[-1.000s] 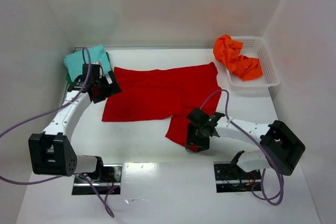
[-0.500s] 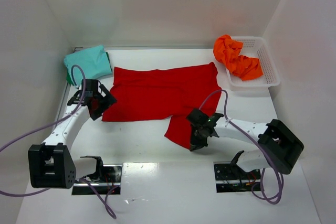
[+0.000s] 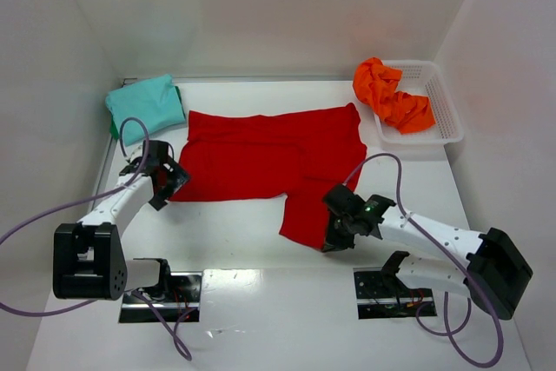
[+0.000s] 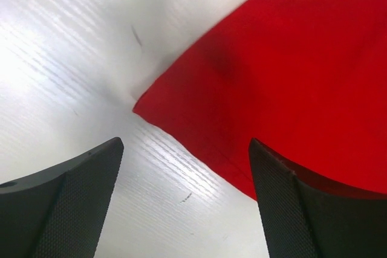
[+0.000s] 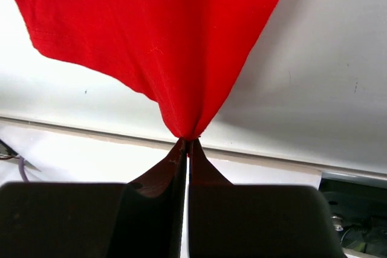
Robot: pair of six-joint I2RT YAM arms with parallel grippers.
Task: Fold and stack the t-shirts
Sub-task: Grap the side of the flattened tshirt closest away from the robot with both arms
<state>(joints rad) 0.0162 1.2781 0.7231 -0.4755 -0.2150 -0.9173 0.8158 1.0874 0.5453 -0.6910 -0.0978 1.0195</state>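
The red t-shirt [image 3: 269, 158] lies spread across the middle of the table, one flap reaching toward the near edge. My right gripper [image 3: 332, 243] is shut on the tip of that flap; in the right wrist view the red cloth [image 5: 163, 34] bunches into the closed jaws [image 5: 187, 142]. My left gripper [image 3: 165, 182] stands open at the shirt's near left corner [image 4: 142, 106], which lies just ahead of the gap between its fingers [image 4: 290, 203]. A folded teal t-shirt [image 3: 145, 102] rests at the back left. The orange t-shirt [image 3: 391, 97] is crumpled in the basket.
A white mesh basket [image 3: 443, 119] stands at the back right against the right wall. White walls close in the table on the left, back and right. Both arm bases [image 3: 161, 288] sit at the near edge, with purple cables looping beside them.
My right gripper closed on the red flap's tip and drew it slightly right and nearer. My left gripper came away from the teal shirt, down to the red shirt's near left corner.
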